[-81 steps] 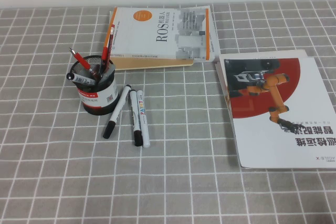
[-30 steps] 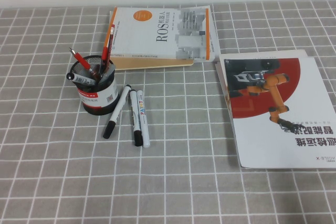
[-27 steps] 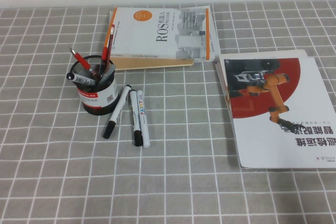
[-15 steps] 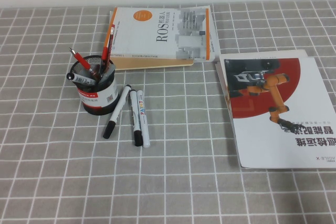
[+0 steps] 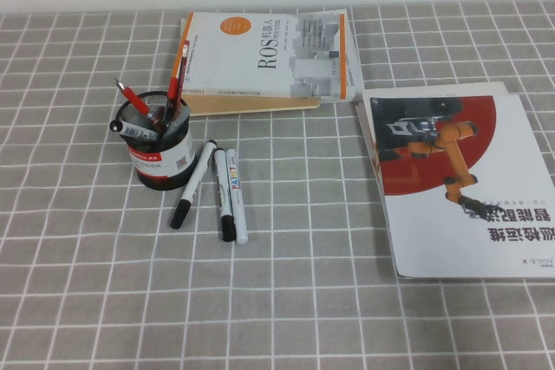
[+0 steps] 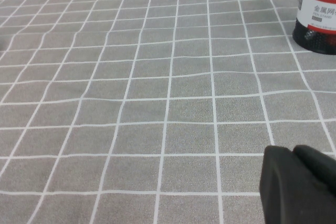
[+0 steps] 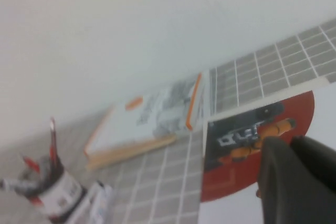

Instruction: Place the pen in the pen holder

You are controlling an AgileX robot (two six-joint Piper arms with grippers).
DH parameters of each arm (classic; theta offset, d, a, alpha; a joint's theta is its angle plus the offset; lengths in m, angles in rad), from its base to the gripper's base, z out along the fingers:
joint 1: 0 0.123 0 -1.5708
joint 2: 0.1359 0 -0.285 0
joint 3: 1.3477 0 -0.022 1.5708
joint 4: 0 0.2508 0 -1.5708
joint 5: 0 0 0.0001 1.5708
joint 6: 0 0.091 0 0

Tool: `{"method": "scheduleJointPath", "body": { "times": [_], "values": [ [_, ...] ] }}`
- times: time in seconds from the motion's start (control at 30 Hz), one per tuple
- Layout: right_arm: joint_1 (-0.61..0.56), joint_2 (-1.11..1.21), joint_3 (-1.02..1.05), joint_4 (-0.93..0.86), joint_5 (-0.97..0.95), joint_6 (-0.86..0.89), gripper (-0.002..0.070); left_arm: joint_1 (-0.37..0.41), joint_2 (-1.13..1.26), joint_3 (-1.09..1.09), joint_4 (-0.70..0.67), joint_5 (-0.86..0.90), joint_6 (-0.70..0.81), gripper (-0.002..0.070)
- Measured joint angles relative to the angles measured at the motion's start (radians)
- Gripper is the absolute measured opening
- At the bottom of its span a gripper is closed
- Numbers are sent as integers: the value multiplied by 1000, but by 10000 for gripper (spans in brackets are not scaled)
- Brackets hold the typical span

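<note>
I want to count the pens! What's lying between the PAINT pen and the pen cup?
In the high view, two pens: a black marker touching the PAINT pen, then a black-capped white pen nearer the pen cup.

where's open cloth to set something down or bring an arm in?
Free: the whole near strip of tablecloth below the pens, and the gap between the pen and the red-cover booklet. Crowded: around the pen holder, three markers beside it, ROS book behind. Left gripper and right gripper appear only in wrist views.
</note>
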Motion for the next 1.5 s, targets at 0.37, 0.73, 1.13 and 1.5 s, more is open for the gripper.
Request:
{"method": "scheduleJointPath", "body": {
  "times": [0.37,0.73,1.13,1.5],
  "values": [
    [3,782,-561,-232,509,-82,-13,0,0,0,0,0,0,-3],
    [392,1353,-1125,-906,861,399,-13,0,0,0,0,0,0,-3],
    [539,1902,-1868,-1121,1003,569,-13,0,0,0,0,0,0,-3],
    [653,2128,-2115,-1089,1010,608,-13,0,0,0,0,0,0,-3]
  ]
}}
